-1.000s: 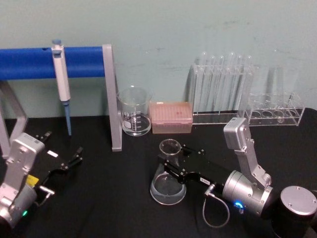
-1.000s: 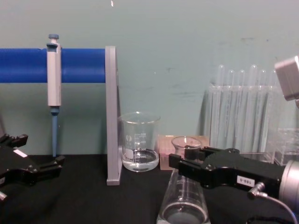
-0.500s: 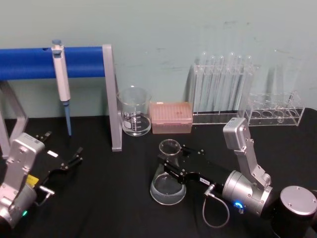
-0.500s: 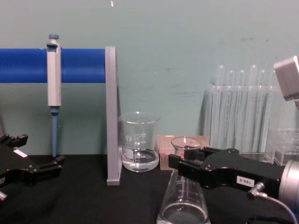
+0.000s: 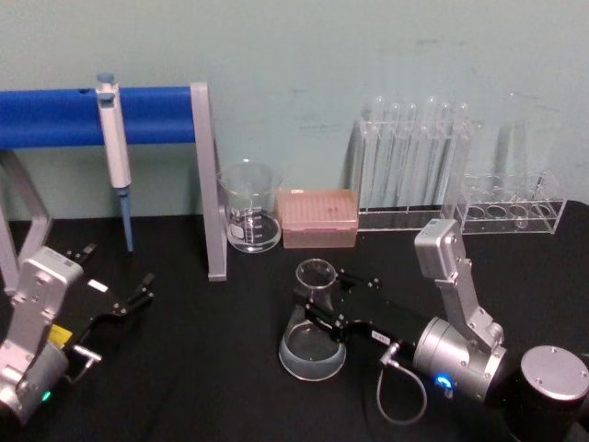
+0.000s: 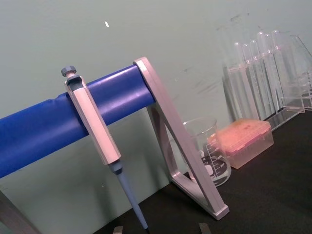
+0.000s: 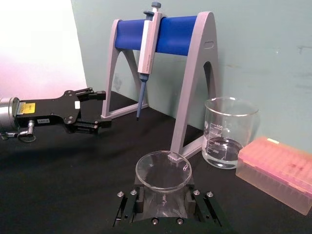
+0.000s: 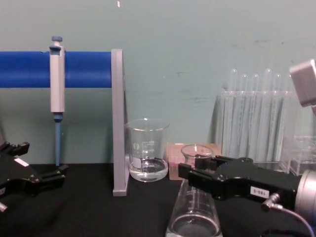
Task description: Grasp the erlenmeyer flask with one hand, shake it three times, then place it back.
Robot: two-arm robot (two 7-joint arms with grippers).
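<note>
Head view is basically showing nothing changing over the last second: the right gripper [image 5: 317,306] is still sitting closed on the neck of the erlenmeyer flask [image 5: 312,336], and its base is still resting on the worktop [image 5: 212,368]. So I'm guessing the lift and the 3 shakes are already done. The left gripper [image 5: 129,299] is idling fully open, well apart. Farther back, the beaker [image 5: 249,207] and pink tip box [image 5: 317,218] are standing near, so straight up is looking like the roomiest way.
</note>
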